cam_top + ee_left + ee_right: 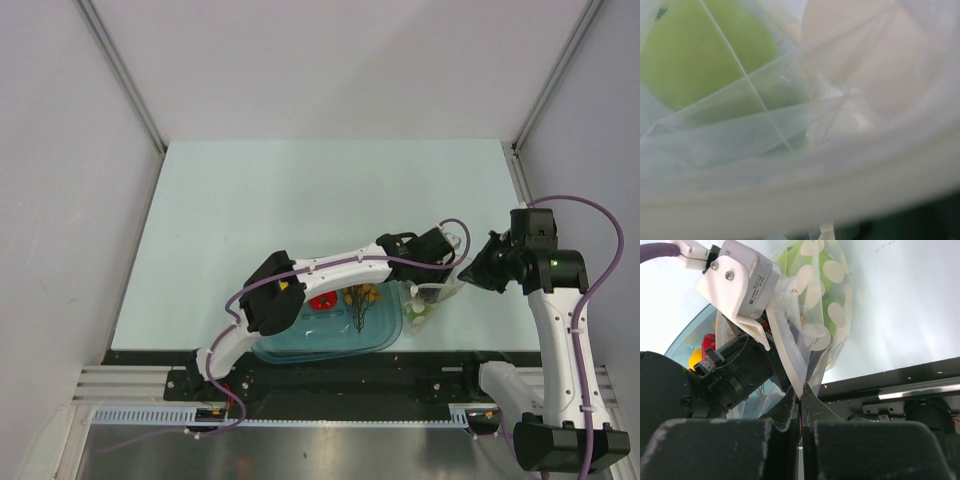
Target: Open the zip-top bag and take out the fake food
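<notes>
On the pale worktop (300, 200), toward the near left: teal translucent rectangular tub (300, 345), holding a small red plastic toy piece (322, 300) and a bunch of tiny orange-brown balls on dark stems (362, 296). Just beside its right end: small clear crinkly zip-top bag printed with white dots (827, 305), a yellow-green rounded plastic fruit (700, 55) inside. Pressed against the bag, seemingly at its mouth: left jaws, width impossible to tell, with only film and fruit filling the wrist view. Farther right: right jaws, closed flat on a thin fold of film at the bag's upper edge.

Likely trouble: slick film sliding out of so slight a pinch under any pull, dropping bag and fruit together. Also possible: closing on film along with the fruit and dragging the whole bag, or squeezing the round fruit out sideways and off the near edge.

Fruit just ahead of the left jaws, behind creased film. Bag between both pairs, gripped only from the right as far as can be seen.
</notes>
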